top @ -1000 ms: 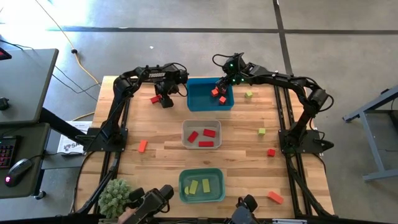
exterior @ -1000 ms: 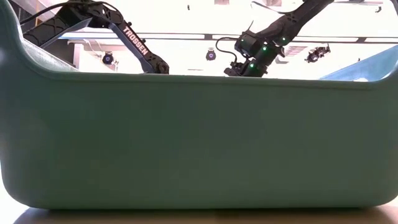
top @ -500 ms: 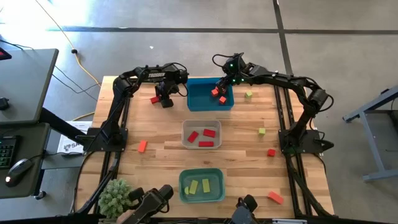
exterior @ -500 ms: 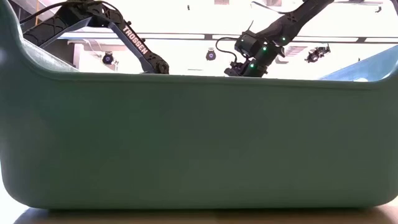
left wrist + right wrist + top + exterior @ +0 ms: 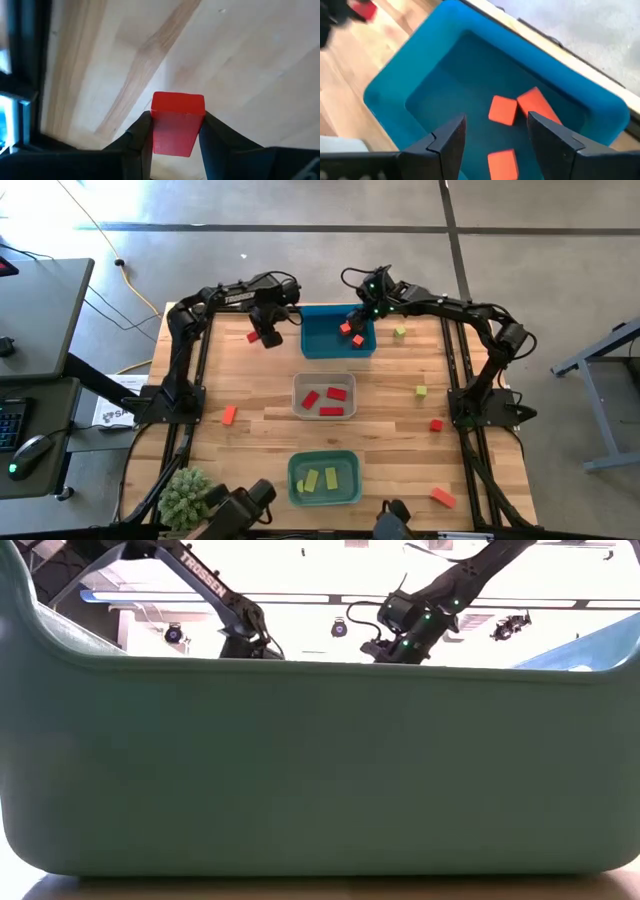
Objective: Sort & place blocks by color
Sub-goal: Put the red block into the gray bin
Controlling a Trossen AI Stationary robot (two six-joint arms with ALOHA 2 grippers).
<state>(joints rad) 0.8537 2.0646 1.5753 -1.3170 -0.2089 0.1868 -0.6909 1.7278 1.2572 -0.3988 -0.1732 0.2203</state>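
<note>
We are seeing the left gripper (image 5: 175,132) pinching a red block (image 5: 176,122) between its jaws, above the wooden table (image 5: 260,415) just left of the blue bin (image 5: 312,345). We are seeing the right gripper (image 5: 496,137) hanging with jaws apart and empty over that bin, where three orange blocks (image 5: 502,110) are lying.

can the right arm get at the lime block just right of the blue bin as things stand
Probably yes. The right pincer hangs open and empty over the blue bin, and the lime block lies alone on bare wood right beside that bin, with nothing between them.
</note>
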